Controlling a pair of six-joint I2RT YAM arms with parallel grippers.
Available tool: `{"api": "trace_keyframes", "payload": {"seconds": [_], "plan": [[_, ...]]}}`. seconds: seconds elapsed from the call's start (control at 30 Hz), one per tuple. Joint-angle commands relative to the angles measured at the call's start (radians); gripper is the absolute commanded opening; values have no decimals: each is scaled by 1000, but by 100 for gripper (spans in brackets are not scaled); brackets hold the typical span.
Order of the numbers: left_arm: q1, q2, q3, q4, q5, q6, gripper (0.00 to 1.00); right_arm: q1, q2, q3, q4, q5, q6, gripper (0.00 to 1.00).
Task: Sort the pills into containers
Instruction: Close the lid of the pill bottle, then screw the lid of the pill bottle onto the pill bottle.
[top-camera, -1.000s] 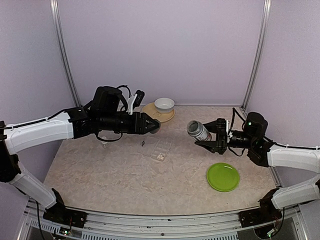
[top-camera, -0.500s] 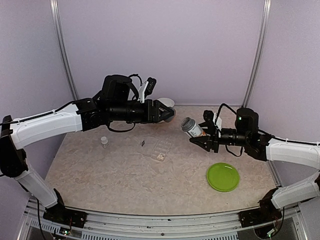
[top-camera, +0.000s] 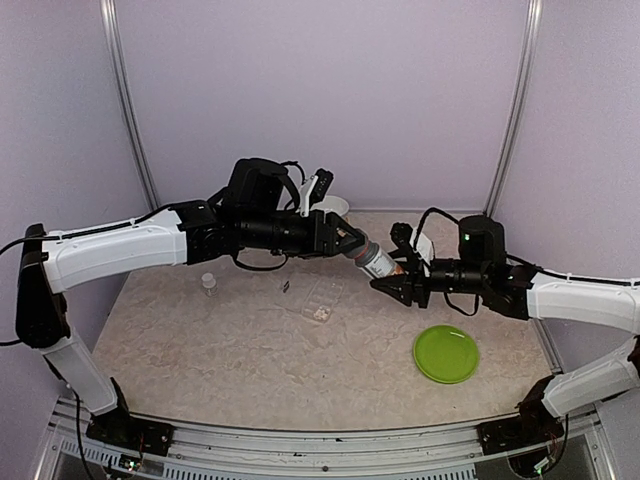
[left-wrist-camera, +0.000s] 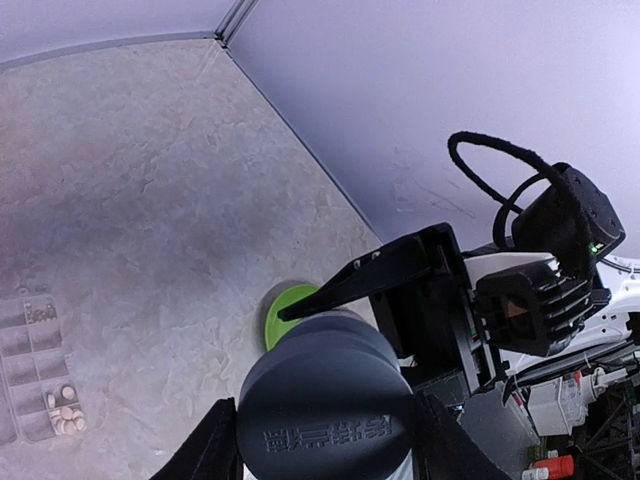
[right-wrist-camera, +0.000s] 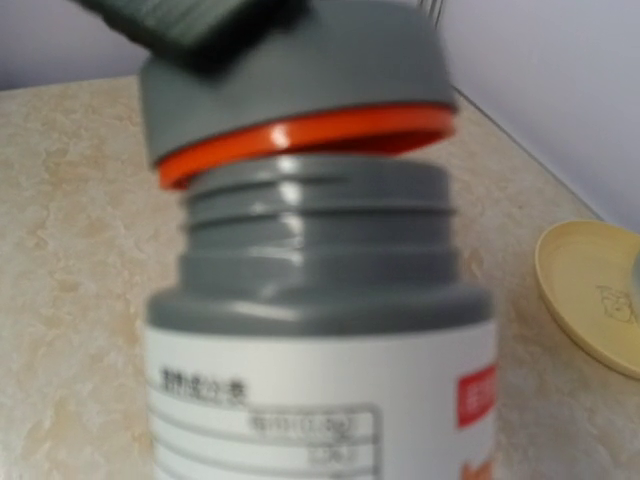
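In the middle of the overhead view the two arms met above the table (top-camera: 200, 350) over a white-labelled bottle (top-camera: 377, 262) held in the air, tilted with its top toward the upper left. The left gripper (top-camera: 355, 247) was clamped on the bottle's dark grey cap (left-wrist-camera: 325, 405), one finger on each side of it. The right gripper (top-camera: 395, 283) gripped the bottle's lower end from the right. In the right wrist view the cap's orange ring sat slightly askew above the bare grey threads of the neck. The clear pill box (top-camera: 322, 297) lay flat on the table just below and left of the bottle, with a cluster of whitish pills (left-wrist-camera: 63, 418) in one compartment at its near end. A green plate (top-camera: 446, 353) lay at lower right, a small vial (top-camera: 208, 283) stood at left, and a white bowl (top-camera: 335, 206) showed behind the left arm.
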Motion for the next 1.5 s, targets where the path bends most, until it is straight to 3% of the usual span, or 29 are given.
{"api": "trace_keyframes", "payload": {"seconds": [0.0,0.37,0.67,0.93,1.47], "plan": [[-6,11,45,5,24,0,45,24,11,39,-9,33,-13,34],[2,30,29,0,52,-25,45,42,-17,19,21,57,-34,32],[11,0,16,-25,-44,-8,45,42,-48,12,4,49,-51,30],[12,38,31,-26,38,-21,45,57,-64,-10,37,39,-77,30],[37,71,0,3,137,-104,45,114,-74,9,57,194,-125,24]]}}
